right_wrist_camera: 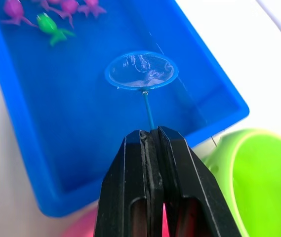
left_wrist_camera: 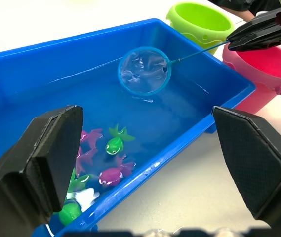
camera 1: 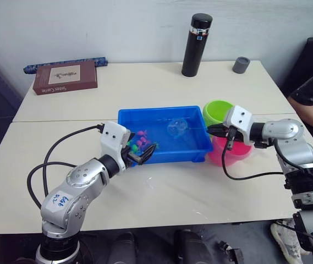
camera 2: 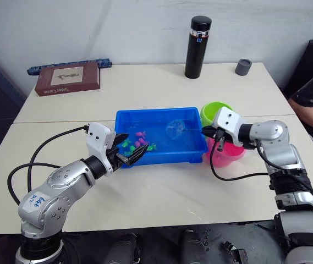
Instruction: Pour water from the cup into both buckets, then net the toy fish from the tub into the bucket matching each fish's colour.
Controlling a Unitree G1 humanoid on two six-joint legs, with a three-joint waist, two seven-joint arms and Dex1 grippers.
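- Pinching the net's thin handle between its pressed-together fingers, the right gripper [right_wrist_camera: 150, 136] sits just off the tub's [camera 1: 162, 157] right end, above the pink bucket [camera 1: 230, 155].
- From there the net [left_wrist_camera: 144, 70] reaches over the tub's right half; its light blue hoop is empty, and whether it touches the water is hard to tell.
- Toy fish [left_wrist_camera: 114, 145], pink and green, cluster in the tub's near-left corner, well apart from the hoop.
- Spread wide, the left gripper [camera 1: 141, 154] holds nothing and hovers at the tub's near-left corner, by the rim close to the fish.
- Beside the tub's far-right corner stands the green bucket [camera 1: 218, 112], with the pink one in front of it, close against the tub's right end.
- Well behind the tub stand a black flask [camera 1: 196, 45] and a small grey cup [camera 1: 241, 65]; a brown box [camera 1: 65, 77] lies far off to its back left.
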